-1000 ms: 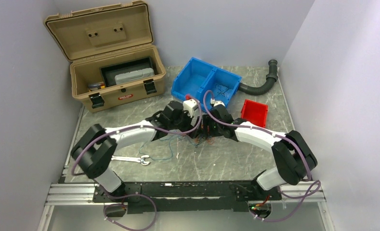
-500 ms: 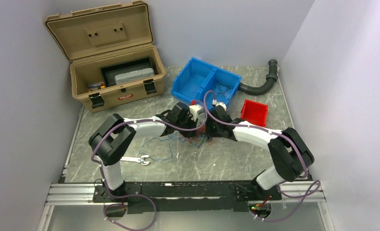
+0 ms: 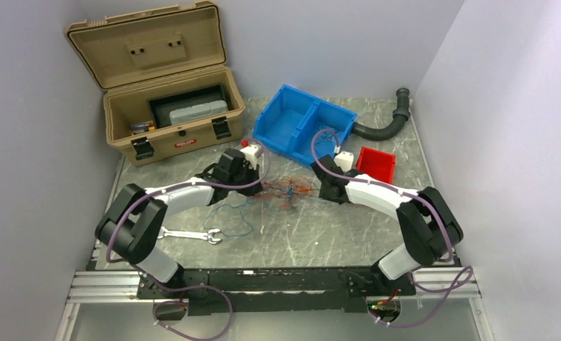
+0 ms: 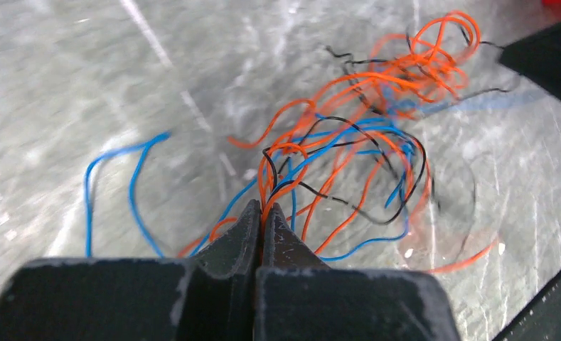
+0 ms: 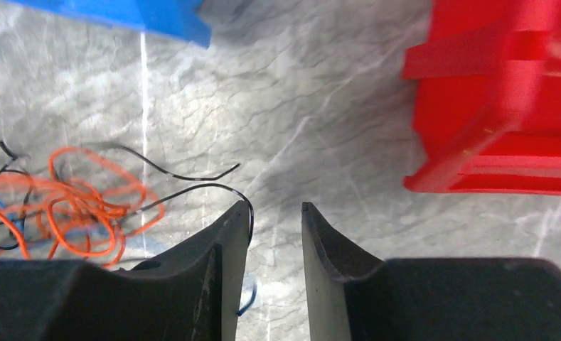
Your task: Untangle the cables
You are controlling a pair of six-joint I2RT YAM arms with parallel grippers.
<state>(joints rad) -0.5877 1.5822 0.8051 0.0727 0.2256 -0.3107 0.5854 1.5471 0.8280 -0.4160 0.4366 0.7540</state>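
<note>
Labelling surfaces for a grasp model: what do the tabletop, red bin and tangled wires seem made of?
Tabletop: probably stone-look laminate, grey with white veins, faint sheen. Red bin: likely moulded plastic, glossy, ribbed edges. Cables: thin plastic-insulated wire, smooth, holding springy loops.

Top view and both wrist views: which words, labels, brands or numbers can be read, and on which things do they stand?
Red label on the front of the tan case: too small to read.
No other text shows in any view.
</note>
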